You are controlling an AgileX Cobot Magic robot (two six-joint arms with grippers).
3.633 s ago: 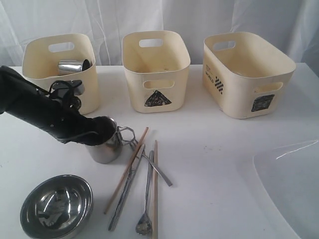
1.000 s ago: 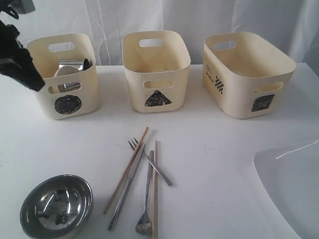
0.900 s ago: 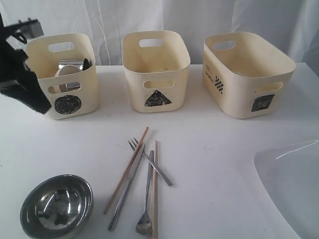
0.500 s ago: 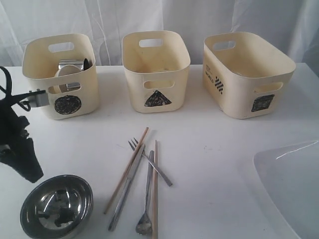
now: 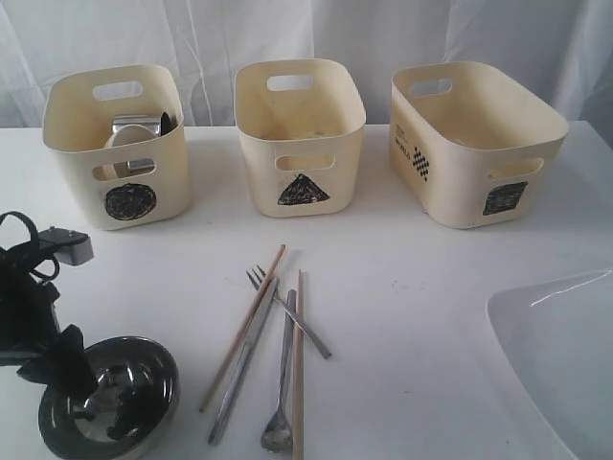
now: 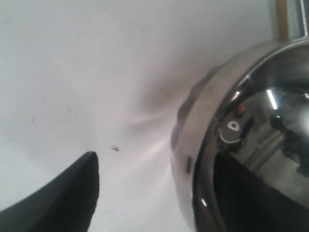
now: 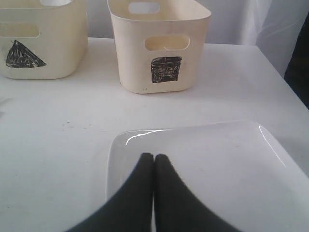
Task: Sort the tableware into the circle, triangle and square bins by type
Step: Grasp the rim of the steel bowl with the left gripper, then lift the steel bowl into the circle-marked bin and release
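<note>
The steel bowl (image 5: 110, 398) sits at the table's front left. My left gripper (image 5: 79, 369) is low at its left rim and open. In the left wrist view one finger (image 6: 72, 193) is outside on the table and the other inside the steel bowl (image 6: 231, 96), with the rim between them. The circle bin (image 5: 120, 182) holds two steel mugs. Chopsticks (image 5: 244, 321), fork (image 5: 287, 316), knife (image 5: 241, 364) and spoon (image 5: 281, 383) lie mid-table. My right gripper (image 7: 154, 157) is shut, empty, over the white square plate (image 7: 217, 169).
The triangle bin (image 5: 300, 144) and the square bin (image 5: 474, 153) stand along the back, both showing nothing inside. The square plate (image 5: 560, 355) fills the front right corner. A white curtain hangs behind the table.
My left arm has come away from the circle bin, where a mug now rests, and dropped forward to the steel bowl's rim. The cutlery and right gripper have not moved.
</note>
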